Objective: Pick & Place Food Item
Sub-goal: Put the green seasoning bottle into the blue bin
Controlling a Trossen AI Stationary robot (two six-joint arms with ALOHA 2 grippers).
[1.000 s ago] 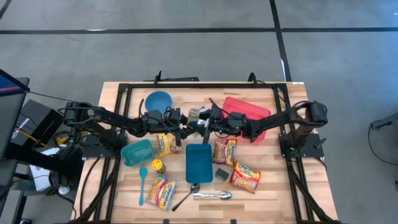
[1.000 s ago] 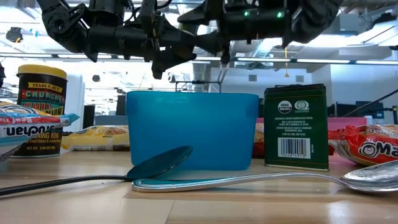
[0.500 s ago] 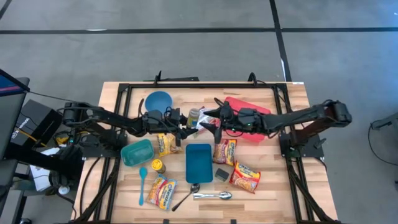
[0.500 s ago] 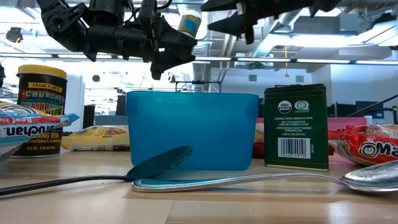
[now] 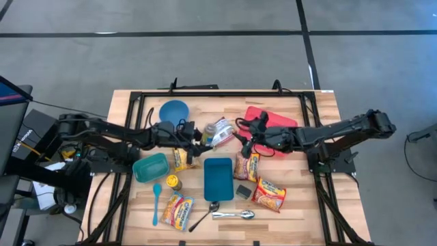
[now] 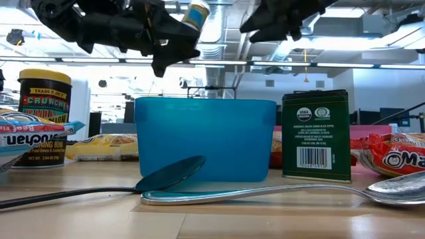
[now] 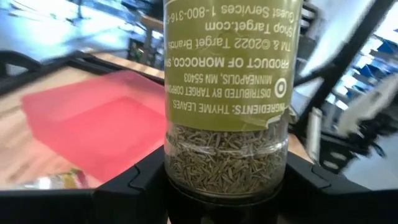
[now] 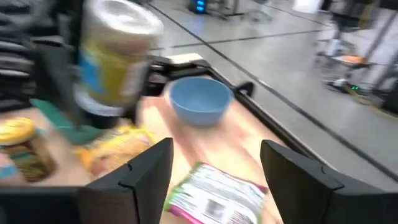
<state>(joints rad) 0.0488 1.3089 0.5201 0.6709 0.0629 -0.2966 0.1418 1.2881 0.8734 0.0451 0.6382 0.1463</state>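
Left gripper (image 7: 224, 186) is clamped on the thyme jar (image 7: 227, 93) up over mid-table, right gripper (image 8: 217, 162) spread open w/ nothing in it; jar's prob light, rigid, slick and breakable, so grab round the body.

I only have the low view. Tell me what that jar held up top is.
Observer: The left wrist view reads its label: thyme leaves. The left gripper is shut on the thyme jar.
Operator: Report the right gripper.
Observer: The right gripper is open and empty. Its wrist view shows a green-and-white packet lying on the table beyond its fingers.
Operator: Name something the blue tub hides from me.
Observer: Beyond the blue tub, a blue bowl stands near the table's far edge, on the left arm's side.
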